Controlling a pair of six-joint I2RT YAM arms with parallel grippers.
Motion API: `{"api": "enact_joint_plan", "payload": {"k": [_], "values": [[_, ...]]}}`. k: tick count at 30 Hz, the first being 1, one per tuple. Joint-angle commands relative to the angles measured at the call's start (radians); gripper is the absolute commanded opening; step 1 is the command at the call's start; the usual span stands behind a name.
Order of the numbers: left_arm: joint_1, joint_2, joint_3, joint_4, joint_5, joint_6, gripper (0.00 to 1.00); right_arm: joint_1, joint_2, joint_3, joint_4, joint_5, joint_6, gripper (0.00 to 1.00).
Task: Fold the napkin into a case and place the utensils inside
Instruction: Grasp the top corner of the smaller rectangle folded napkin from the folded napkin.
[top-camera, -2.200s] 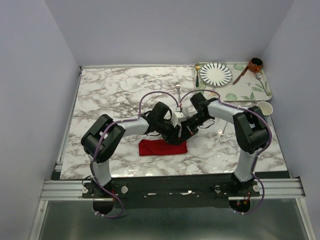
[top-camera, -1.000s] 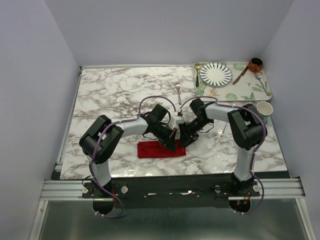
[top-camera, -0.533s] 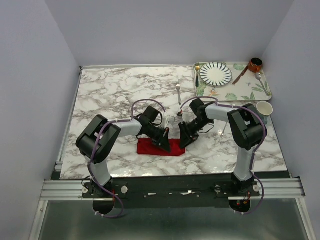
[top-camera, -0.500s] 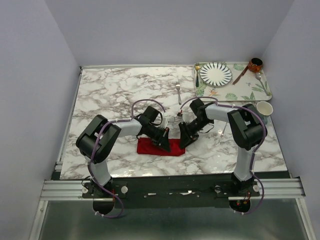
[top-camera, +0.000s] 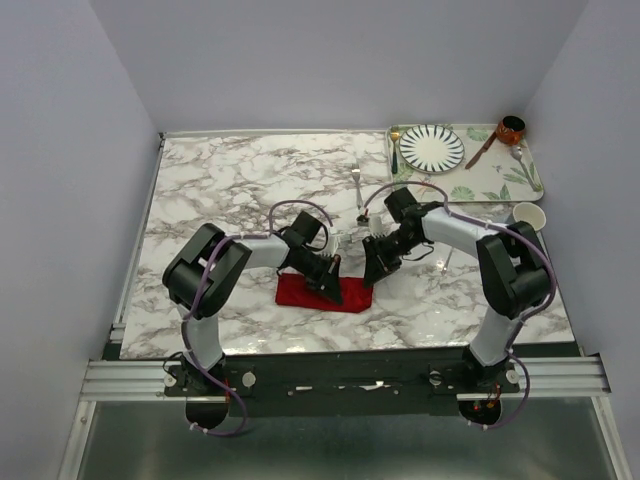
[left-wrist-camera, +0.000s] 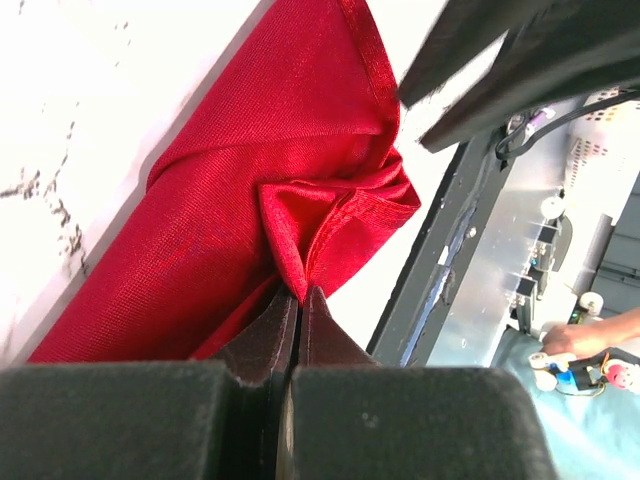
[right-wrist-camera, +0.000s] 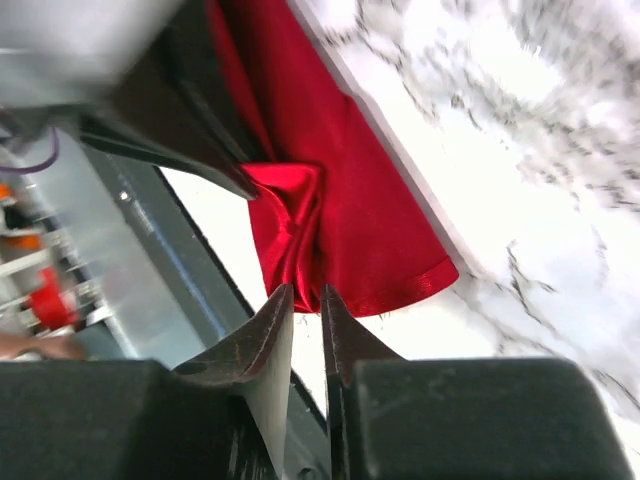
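Note:
The deep-red napkin lies folded into a narrow strip near the table's front edge. My left gripper is down at its right end. In the left wrist view this gripper is shut on a pinched-up fold of the napkin. My right gripper meets the same end from the right. Its jaws are a narrow slit apart, with the bunched edge of the napkin between the tips. A silver fork lies on the marble behind both grippers, untouched.
A patterned tray at the back right carries a striped plate, a gold spoon, a wooden utensil, a small silver spoon and a brown pot. A white cup stands below the tray.
The right jaws have opened slightly at the napkin's right end. The left gripper has closed on its fold and has shifted slightly left and nearer the front edge.

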Motion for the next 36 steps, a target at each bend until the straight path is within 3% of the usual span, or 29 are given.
{"api": "enact_joint_plan", "payload": {"k": [1, 9, 22, 29, 34, 36], "values": [[0.001, 0.045, 0.019, -0.025, -0.025, 0.011, 0.0, 0.024, -0.091, -0.03, 0.099, 0.112, 0.006, 0.23], [0.021, 0.074, 0.029, -0.036, -0.017, 0.008, 0.0, 0.093, -0.168, -0.097, 0.219, 0.261, -0.022, 0.24], [0.036, 0.109, 0.055, -0.05, -0.005, 0.008, 0.0, 0.213, -0.161, -0.083, 0.204, 0.51, -0.034, 0.31], [0.041, 0.109, 0.059, -0.051, -0.003, 0.006, 0.0, 0.233, -0.113, -0.054, 0.176, 0.542, -0.032, 0.32], [0.041, 0.114, 0.064, -0.05, -0.002, 0.006, 0.0, 0.241, -0.101, -0.039, 0.165, 0.551, -0.036, 0.21], [0.041, 0.115, 0.065, -0.051, -0.002, 0.008, 0.0, 0.239, -0.099, -0.033, 0.158, 0.545, -0.034, 0.07]]}}
